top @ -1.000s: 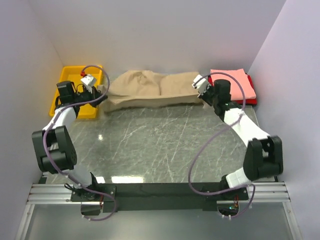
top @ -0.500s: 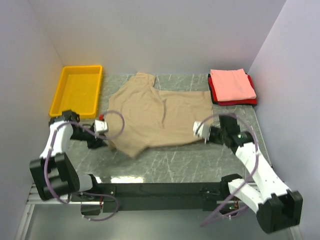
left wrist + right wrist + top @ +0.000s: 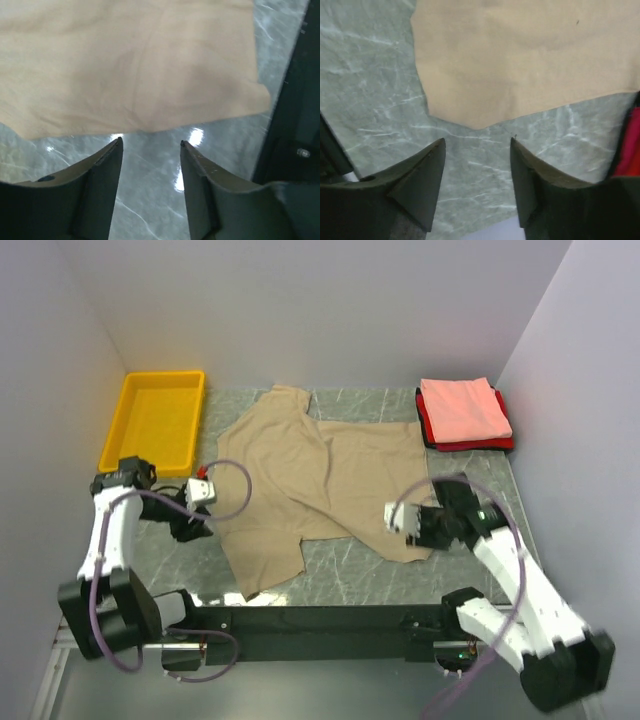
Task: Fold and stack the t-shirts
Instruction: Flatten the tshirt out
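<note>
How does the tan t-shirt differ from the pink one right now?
The tan t-shirt lies spread out mid-table; the pink t-shirt is folded into a neat rectangle at the far right corner. The tan t-shirt covers far more area than the pink t-shirt. The tan t-shirt rests directly on the table, the pink t-shirt on a folded red t-shirt. Both are plain cloth.

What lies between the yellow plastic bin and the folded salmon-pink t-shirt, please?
The spread tan cloth t-shirt, on the grey marble table; the top external view shows it.
</note>
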You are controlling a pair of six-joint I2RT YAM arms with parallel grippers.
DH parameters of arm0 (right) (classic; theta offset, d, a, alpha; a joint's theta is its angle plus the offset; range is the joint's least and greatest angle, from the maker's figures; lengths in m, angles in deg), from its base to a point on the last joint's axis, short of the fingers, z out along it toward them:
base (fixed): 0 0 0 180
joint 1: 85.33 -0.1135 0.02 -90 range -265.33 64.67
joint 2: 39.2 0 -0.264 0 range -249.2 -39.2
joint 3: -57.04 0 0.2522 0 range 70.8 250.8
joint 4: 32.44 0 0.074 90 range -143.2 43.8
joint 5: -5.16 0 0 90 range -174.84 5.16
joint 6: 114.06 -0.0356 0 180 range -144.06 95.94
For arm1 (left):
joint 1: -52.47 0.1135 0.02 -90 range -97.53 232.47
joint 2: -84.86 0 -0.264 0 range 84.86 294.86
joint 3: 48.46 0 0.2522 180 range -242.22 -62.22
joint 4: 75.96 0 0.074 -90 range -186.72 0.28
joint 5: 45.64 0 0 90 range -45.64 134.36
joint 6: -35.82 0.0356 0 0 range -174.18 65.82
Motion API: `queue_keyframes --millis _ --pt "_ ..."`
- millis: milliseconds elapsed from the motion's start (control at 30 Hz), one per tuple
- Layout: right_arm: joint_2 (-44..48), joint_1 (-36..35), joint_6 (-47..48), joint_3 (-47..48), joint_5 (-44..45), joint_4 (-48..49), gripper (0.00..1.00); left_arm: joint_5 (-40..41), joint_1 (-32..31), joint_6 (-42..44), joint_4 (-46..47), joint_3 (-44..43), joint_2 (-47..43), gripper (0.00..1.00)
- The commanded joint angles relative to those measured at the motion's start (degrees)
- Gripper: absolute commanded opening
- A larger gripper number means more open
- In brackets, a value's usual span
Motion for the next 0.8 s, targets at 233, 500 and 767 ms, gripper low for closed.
queue_keyframes --millis 233,500,767 --pt "-36.3 1.6 -25.4 20.9 0.7 5.1 0.24 17.3 -24.1 -37.6 33.7 2.2 10.8 0.41" --pt "-47.1 1.4 -26.2 17.2 9.5 8.1 0.22 33.2 -31.2 -41.4 40.0 6.4 22.0 0.3" --pt "-52.5 1.8 -28.6 17.8 15.0 8.6 0.21 42.0 -29.0 -30.8 36.2 16.2 20.5 0.25"
